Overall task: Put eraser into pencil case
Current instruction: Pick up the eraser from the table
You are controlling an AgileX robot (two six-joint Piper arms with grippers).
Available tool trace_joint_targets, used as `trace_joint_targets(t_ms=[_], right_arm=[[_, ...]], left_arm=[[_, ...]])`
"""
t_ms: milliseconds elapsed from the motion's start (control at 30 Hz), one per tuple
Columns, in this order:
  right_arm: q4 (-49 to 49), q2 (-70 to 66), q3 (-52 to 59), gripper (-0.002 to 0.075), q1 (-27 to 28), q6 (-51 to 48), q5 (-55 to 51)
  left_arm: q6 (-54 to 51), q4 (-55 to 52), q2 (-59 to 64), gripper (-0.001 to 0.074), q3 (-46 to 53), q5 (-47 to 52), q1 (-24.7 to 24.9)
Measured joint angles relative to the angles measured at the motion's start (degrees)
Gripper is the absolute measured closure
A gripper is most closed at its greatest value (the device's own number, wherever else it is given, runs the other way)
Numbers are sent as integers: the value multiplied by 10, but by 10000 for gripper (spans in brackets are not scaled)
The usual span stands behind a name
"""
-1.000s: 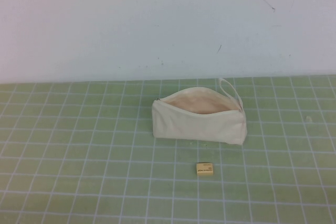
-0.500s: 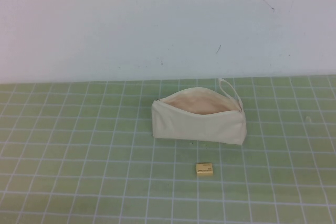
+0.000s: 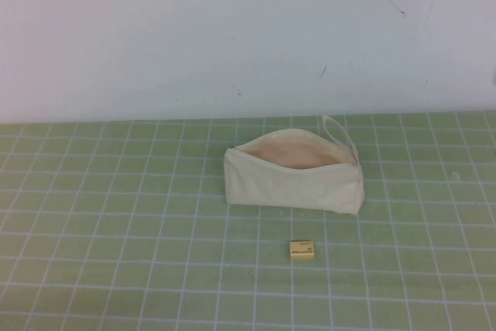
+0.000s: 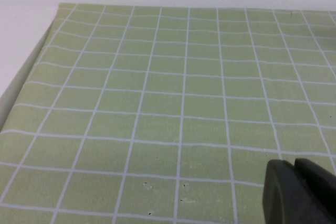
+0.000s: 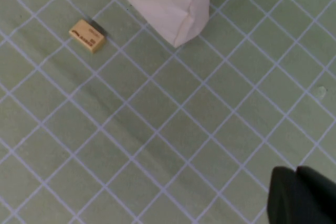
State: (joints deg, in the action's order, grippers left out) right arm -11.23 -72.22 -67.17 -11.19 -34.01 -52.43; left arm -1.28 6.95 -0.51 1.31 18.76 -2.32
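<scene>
Nearest to me on the green gridded table lies the eraser, a small yellowish-tan block with dark print on its side, resting flat and a little right of the middle. Just beyond it, apart from it by a strip of bare mat, sits the pencil case, a cream fabric pouch lying lengthwise left to right with its zipper mouth gaping upward so the peach lining shows; its thin loop strap curls up at the far right end. Behind the pouch the table ends at a pale wall. My right hand hovers above the table on the right side, looking down on the eraser and the pouch's end, touching neither; it is closed. My left hand hangs over bare mat near the table's left edge, well away from both things, and it is likewise closed.
</scene>
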Motion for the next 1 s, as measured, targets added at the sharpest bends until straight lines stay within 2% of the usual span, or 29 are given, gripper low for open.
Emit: trace_joint_targets(t_ms=[167,367,567,767,867,1000], right_arm=[[152,-120,-94,727,-126,122,-22],[237,-260,-192,727,-226,195,-64],[236,-361,-254,727,-276,208,-73],[186,-432,-304,720,-275,336,-80],[158,-464,-328,654,-275,355,-90],[116,-500,-341,425,-275,424,-84]], left_arm=[[0,0,0,737,0,0,0],[0,0,0,737,0,0,0],[0,0,0,737,0,0,0],[0,0,0,737,0,0,0],[0,0,0,737,0,0,0],[0,0,0,737,0,0,0]])
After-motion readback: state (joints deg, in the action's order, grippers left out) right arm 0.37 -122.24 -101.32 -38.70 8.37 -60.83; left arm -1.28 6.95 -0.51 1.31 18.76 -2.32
